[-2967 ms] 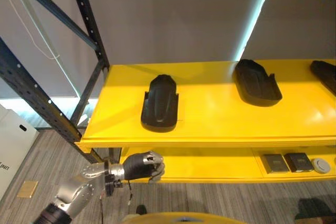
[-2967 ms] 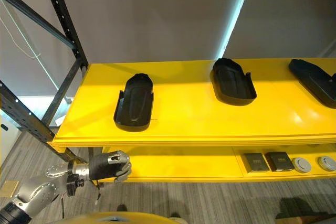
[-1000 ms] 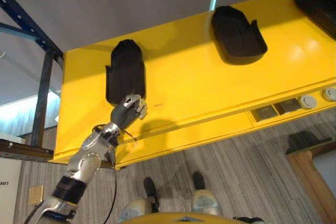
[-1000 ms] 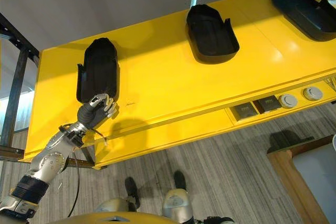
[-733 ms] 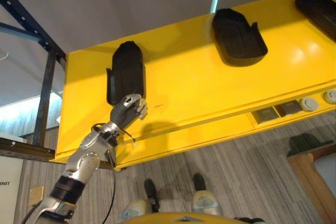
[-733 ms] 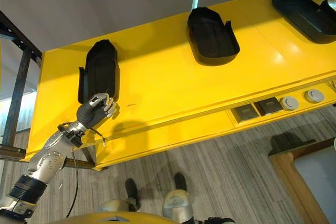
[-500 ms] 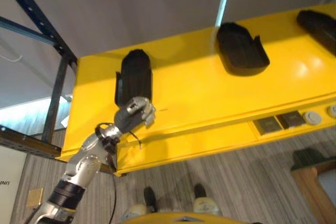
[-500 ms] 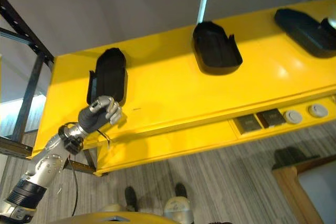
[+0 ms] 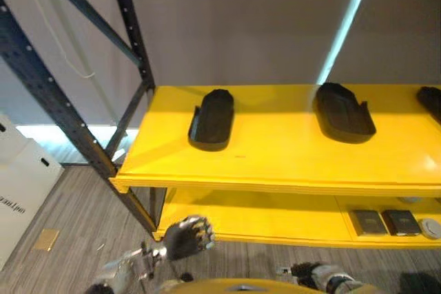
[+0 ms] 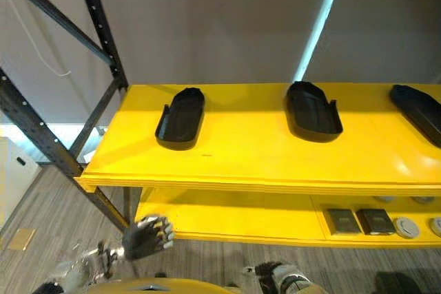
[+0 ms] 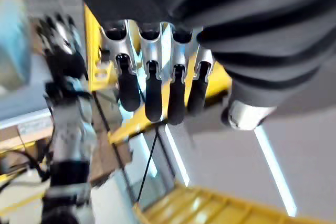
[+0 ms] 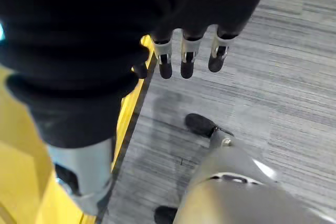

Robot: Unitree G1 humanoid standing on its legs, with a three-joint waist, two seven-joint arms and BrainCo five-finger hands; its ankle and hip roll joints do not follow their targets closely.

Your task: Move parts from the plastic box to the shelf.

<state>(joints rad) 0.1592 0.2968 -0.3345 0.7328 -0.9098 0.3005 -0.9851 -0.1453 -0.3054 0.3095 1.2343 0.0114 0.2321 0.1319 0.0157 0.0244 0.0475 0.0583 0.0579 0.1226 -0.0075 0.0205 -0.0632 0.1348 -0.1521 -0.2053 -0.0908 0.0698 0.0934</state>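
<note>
Three black moulded parts lie on the yellow shelf (image 9: 275, 163): a left part (image 9: 212, 118), a middle part (image 9: 343, 111) and a right part (image 9: 431, 101) cut by the view's edge. My left hand (image 9: 186, 237) hangs low in front of the lower shelf, below the left part and well apart from it. Its fingers (image 11: 152, 85) are relaxed and hold nothing. My right hand (image 10: 277, 273) shows at the bottom of the view, its fingers (image 12: 189, 59) hanging loose over the grey floor, holding nothing.
Dark blue rack uprights (image 9: 62, 108) and braces stand at the shelf's left end. The lower yellow shelf (image 9: 262, 215) carries small dark square items (image 9: 379, 222) and a round disc (image 9: 429, 227) at the right. A white cardboard box (image 9: 21, 184) stands on the floor at the left.
The camera has swung to a level view. My left hand has dropped from beside the left part on the top shelf to below the shelf's front edge. The left part lies farther back than at first; the other parts lie as before.
</note>
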